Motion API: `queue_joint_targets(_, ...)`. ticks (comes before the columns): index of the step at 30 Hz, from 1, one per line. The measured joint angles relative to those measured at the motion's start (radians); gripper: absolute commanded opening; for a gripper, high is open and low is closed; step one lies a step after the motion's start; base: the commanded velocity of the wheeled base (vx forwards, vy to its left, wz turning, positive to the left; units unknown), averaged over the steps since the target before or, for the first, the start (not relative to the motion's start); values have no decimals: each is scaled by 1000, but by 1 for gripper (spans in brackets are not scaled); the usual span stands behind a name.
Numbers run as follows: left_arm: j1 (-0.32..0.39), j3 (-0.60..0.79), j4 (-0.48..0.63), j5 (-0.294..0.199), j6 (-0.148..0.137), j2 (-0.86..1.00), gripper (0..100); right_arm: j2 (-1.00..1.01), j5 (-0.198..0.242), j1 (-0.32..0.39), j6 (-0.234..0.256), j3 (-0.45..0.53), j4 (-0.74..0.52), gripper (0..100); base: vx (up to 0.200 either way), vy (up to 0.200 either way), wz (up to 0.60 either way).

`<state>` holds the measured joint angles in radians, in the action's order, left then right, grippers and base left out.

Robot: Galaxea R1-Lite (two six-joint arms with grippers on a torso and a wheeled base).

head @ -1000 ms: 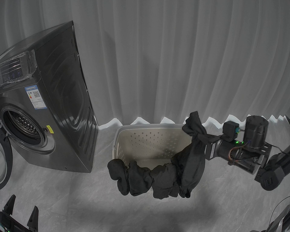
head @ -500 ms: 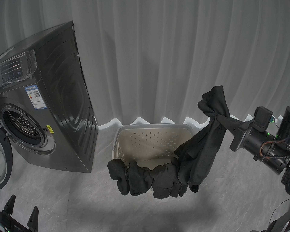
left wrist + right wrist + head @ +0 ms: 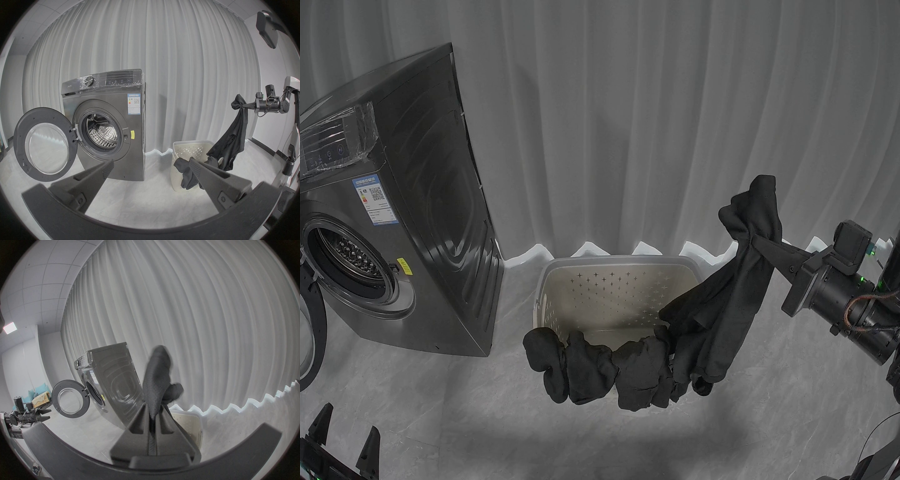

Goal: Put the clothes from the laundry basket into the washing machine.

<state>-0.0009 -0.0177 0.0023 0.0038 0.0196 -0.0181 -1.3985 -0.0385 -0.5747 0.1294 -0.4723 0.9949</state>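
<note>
A white laundry basket point(image 3: 600, 294) stands on the floor before the curtain. Black clothes point(image 3: 600, 369) drape over its front rim. My right gripper point(image 3: 761, 242) is shut on one end of a black garment point(image 3: 731, 300), held high to the right of the basket; the cloth hangs down to the rim. In the right wrist view the garment point(image 3: 156, 380) sticks up from between the closed fingers point(image 3: 139, 424). The grey washing machine point(image 3: 394, 206) stands at the left with its round door point(image 3: 43, 145) swung open and the drum point(image 3: 101, 132) showing. My left gripper point(image 3: 342, 437) is open, low at the front left.
A white pleated curtain point(image 3: 675, 125) fills the back. The grey floor point(image 3: 456, 406) between the machine and the basket is bare. The open door point(image 3: 309, 337) juts out at the far left edge.
My right gripper lifted the black garment up and to the right, from the basket's right rim to well above it. The left gripper stayed put.
</note>
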Motion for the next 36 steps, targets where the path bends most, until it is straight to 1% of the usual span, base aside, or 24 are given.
queue_joint_targets(14, -1, 0, -1, 0, 0, 0, 100, 1, 0, -20, 1, 4, 1, 0, 0, 200, 0)
queue_joint_targets(21, -1, 0, 0, 0, 0, 0, 100, 1, 2, -43, 1, 14, 11, 0, 0, 200, 0)
queue_joint_targets(36, -1, 0, 0, 0, 0, 0, 100, -2, 2, -53, 8, 15, 13, 0, 0, 200, 0)
